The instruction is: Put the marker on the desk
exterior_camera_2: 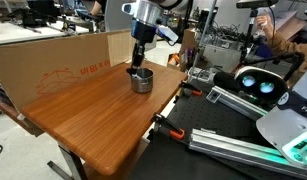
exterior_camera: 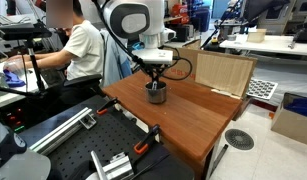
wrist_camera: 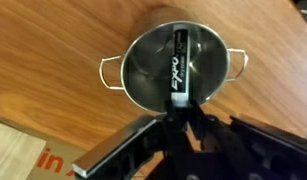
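The marker [wrist_camera: 180, 60], dark with white lettering, stands out from my fingertips over the inside of the small metal pot [wrist_camera: 143, 65]. The pot stands on the reddish-brown desk [wrist_camera: 43, 40] and has two wire handles. My gripper [wrist_camera: 178, 108] is closed around the marker's near end. In both exterior views the gripper [exterior_camera: 155, 84] [exterior_camera_2: 140, 65] hangs straight over the pot [exterior_camera: 156, 95] [exterior_camera_2: 141, 82], near the back middle of the desk [exterior_camera: 198, 112] [exterior_camera_2: 88, 110]. The marker itself is small and blurry there.
A cardboard wall [exterior_camera: 221, 72] [exterior_camera_2: 53, 55] runs along the desk's far edge. A black workbench with rails [exterior_camera: 88, 145] [exterior_camera_2: 248, 130] adjoins the desk, with orange clamps [exterior_camera_2: 171, 127] at the edge. A seated person [exterior_camera: 78, 45] is behind the robot.
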Controlling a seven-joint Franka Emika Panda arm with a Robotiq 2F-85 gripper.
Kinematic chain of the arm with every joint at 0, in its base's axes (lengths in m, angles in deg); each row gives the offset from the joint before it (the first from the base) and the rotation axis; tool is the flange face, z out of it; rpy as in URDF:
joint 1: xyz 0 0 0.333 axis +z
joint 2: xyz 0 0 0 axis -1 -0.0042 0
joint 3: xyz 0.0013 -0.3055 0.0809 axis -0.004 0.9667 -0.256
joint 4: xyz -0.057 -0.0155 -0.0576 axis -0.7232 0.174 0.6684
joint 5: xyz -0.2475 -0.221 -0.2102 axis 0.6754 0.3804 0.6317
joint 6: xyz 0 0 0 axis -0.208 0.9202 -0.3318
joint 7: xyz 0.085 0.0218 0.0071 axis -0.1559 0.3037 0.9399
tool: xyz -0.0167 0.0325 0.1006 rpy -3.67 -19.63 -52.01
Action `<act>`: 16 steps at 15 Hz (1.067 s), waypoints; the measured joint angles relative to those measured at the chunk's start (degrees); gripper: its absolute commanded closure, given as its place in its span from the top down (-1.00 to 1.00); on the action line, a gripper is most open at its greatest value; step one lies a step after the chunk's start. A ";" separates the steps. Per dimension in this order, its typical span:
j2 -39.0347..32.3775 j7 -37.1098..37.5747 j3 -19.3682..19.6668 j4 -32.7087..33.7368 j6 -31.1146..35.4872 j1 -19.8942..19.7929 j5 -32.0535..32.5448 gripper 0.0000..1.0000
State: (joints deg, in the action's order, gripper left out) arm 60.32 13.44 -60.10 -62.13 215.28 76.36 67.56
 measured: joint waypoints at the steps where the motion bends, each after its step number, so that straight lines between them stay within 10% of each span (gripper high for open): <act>1: 0.47 0.00 -0.23 -0.74 0.81 0.05 -0.12 -0.91; 16: 18.33 10.44 -0.59 -13.47 6.10 2.34 -0.38 -0.91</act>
State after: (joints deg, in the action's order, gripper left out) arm 78.65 23.88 -60.69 -75.60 221.38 78.70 67.18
